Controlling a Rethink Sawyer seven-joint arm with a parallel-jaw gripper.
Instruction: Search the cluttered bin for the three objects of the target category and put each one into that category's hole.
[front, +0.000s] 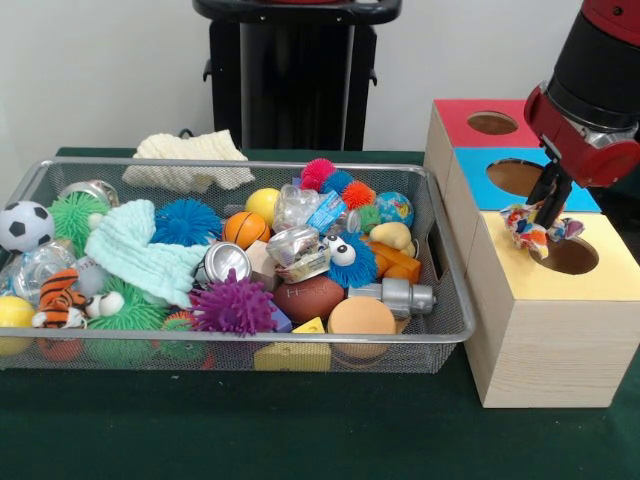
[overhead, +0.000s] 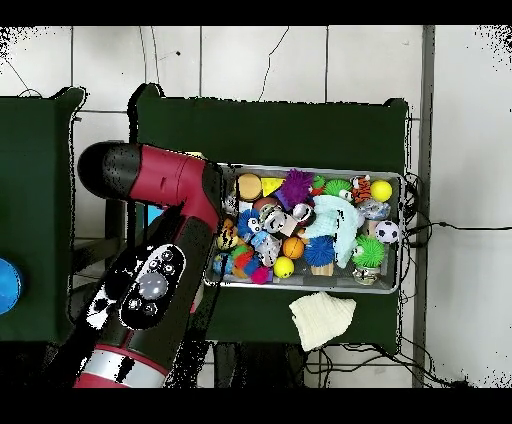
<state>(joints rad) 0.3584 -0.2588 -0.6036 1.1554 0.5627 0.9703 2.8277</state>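
Now my hand (front: 546, 222) grips a crumpled cloth (front: 527, 230) right at the yellow box's hole (front: 570, 256). Next I'd shift over the opening and let go.

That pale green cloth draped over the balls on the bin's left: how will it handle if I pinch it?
Probably floppy: the pale green cloth sags over the spiky balls under it, so it should hang and bunch like the patterned cloth now in the pincer. Its knit look suggests it is light, and may snag the purple spiky ball it touches.
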